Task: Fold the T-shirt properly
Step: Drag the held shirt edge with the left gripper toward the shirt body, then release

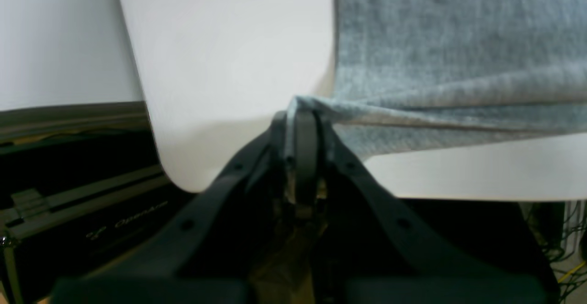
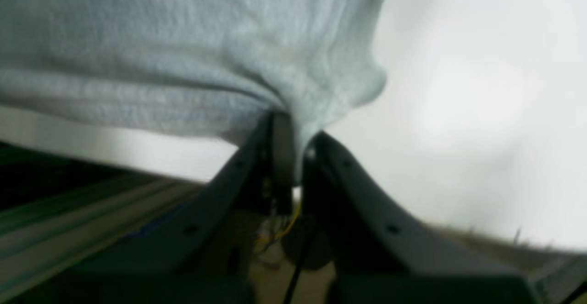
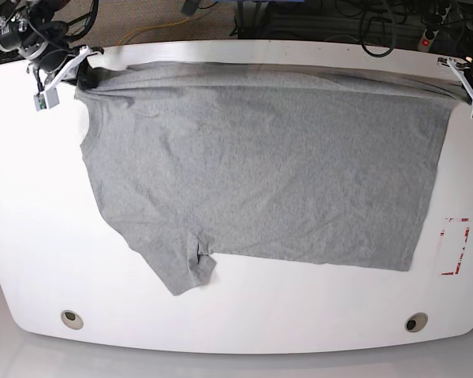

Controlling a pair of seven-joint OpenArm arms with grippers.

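Two grippers pinched on one shirt, far edge of table.

Left gripper [image 1: 300, 120], black fingers closed tight on a corner of the light heather-grey cotton T-shirt [image 3: 260, 165]; right gripper [image 2: 293, 134] likewise clamped on a bunched fold of the cloth. Shirt lies spread, wrinkled, across the white rounded table [image 3: 31, 236], its far edge pulled taut between the table's two far corners, one sleeve toward the near edge.

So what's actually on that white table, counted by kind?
Grey T-shirt: 1
Grippers pinching its far edge: 2, the left gripper and the right gripper
Red-marked rectangle on the table: 1
Round holes near the front edge: 2
Total: 6
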